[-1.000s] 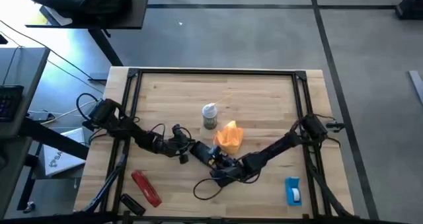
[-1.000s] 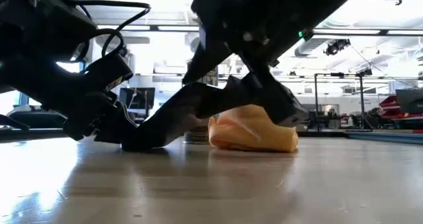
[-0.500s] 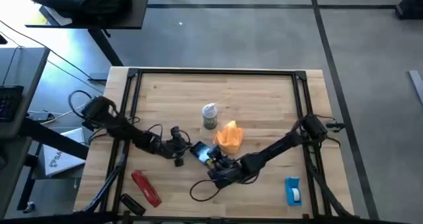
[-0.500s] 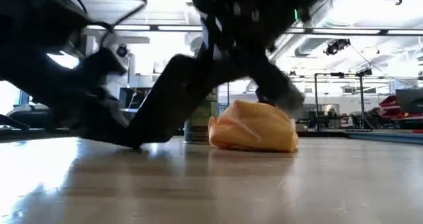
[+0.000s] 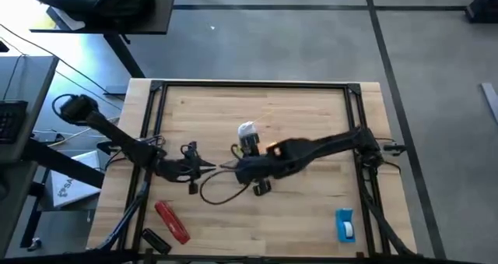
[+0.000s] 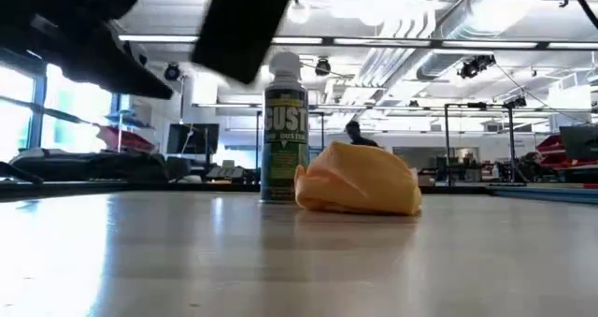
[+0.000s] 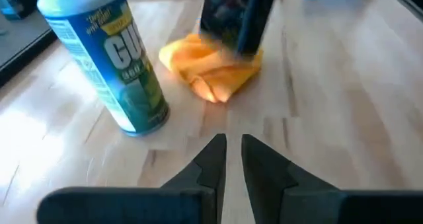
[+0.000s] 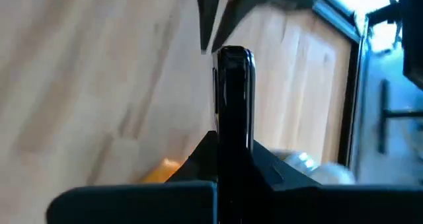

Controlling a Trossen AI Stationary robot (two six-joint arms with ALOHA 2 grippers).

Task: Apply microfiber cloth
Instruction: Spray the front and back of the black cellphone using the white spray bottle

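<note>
- Since a second ago the right gripper (image 5: 243, 168) is being lifted off the table (image 5: 311, 209), the black phone (image 8: 232, 98) carried up with it.
- High view: the microfiber cloth (image 5: 274, 149) is mostly being hidden under the right arm, beside the spray can (image 5: 247, 137).
- Low view: cloth is being left near the can's base.
- Left wrist: left gripper (image 7: 232, 148) is being kept nearly pressed together, empty.
- Right wrist: phone is being pinched edge-on.

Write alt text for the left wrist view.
A bunched orange microfiber cloth lies on the wooden table, with a black phone held upright just above it. A spray can stands beside the cloth, and the left gripper points toward them, fingers nearly together.
</note>
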